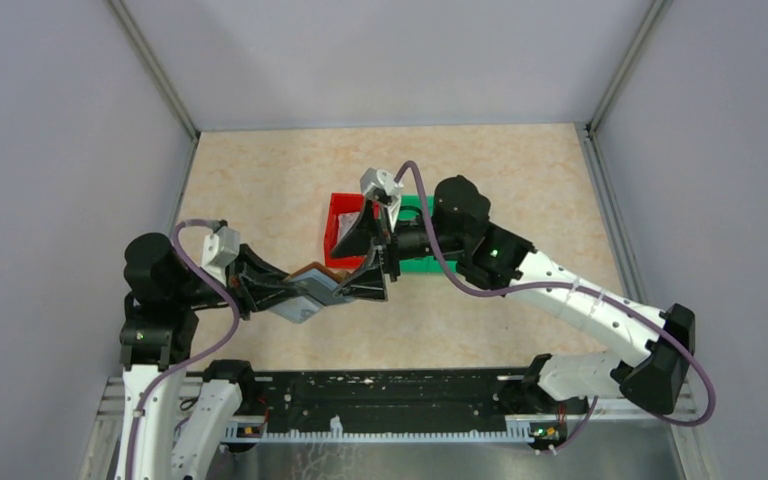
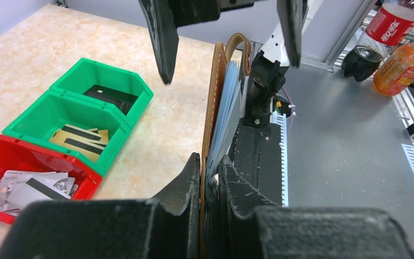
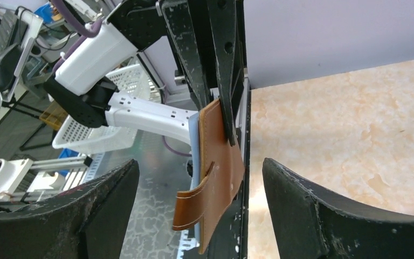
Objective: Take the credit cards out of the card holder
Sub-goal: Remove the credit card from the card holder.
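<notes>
Left wrist view: card holder (image 2: 214, 102), stitched brown leather, pale blue-grey leaves, edge-on, pinched at near edge by left claw (image 2: 209, 167) | right claw (image 3: 199, 167) spread wide, straddling its free end, touching nothing | gold striped cards (image 2: 81, 139) flat in green bin (image 2: 24, 113)

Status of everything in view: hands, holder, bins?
left hand: shut on card holder
right hand: open, fingers either side of card holder
card holder: held aloft, tab unsnapped
red bin: holds grey cards
green bins: hold gold cards, dark cards

Overhead; opposed close-ups of card holder (image 3: 218, 156)
</notes>
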You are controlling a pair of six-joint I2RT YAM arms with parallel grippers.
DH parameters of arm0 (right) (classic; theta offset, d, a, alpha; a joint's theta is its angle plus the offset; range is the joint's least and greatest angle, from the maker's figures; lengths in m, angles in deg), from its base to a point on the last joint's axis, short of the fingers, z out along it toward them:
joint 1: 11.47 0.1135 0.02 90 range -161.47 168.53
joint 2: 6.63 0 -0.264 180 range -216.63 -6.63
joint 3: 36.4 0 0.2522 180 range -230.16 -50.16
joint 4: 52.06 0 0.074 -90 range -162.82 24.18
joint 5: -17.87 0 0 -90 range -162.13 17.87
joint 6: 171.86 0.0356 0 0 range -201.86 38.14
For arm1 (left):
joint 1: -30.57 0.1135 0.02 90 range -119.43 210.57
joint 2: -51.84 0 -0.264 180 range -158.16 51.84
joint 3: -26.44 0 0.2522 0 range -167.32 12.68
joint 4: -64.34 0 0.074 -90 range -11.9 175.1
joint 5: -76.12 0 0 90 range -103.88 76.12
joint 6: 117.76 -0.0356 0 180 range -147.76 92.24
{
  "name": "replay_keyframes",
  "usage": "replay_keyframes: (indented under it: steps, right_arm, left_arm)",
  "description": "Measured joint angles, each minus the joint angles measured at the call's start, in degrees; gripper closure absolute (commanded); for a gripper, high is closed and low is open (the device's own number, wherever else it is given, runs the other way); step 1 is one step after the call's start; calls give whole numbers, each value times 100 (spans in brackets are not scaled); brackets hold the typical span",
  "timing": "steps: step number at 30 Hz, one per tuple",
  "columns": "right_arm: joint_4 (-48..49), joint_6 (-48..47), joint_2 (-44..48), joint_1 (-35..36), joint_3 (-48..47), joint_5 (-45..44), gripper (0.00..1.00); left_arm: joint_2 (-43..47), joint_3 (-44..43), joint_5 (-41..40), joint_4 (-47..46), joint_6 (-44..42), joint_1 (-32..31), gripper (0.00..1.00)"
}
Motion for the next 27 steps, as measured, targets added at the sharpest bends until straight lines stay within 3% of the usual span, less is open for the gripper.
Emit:
replay_keyframes:
  steps: [6,9,11,14,16,17,20,21,22,27]
  right_arm:
    - [-549,-424,-323,258,-175,94,23]
    - [-804,-610,-551,409,-302,63,34]
    - [-898,-654,-599,435,-304,15,50]
    - [-942,-708,-664,437,-350,-105,83]
    - [-946,-728,-713,437,-387,-162,100]
    - [-933,-715,-739,437,-400,-195,100]
    - [-940,-664,-748,435,-407,-308,100]
    - [-940,-645,-748,435,-407,-356,100]
    - [-933,-608,-748,428,-404,-391,100]
    - [-138,37,-466,120,96,-382,100]
  left_arm:
    - [-39,0,44,-227,376,0,100]
    - [-85,0,46,-256,463,0,100]
    - [-114,0,52,-262,501,0,100]
    - [-125,0,72,-273,511,0,100]
    - [-122,0,90,-273,507,0,84]
    - [-122,0,92,-273,505,0,71]
    - [-125,-2,85,-280,494,0,16]
    - [-122,-7,76,-289,490,0,6]
    - [-118,-17,48,-278,518,0,2]
    - [-101,-22,-278,-278,619,0,1]
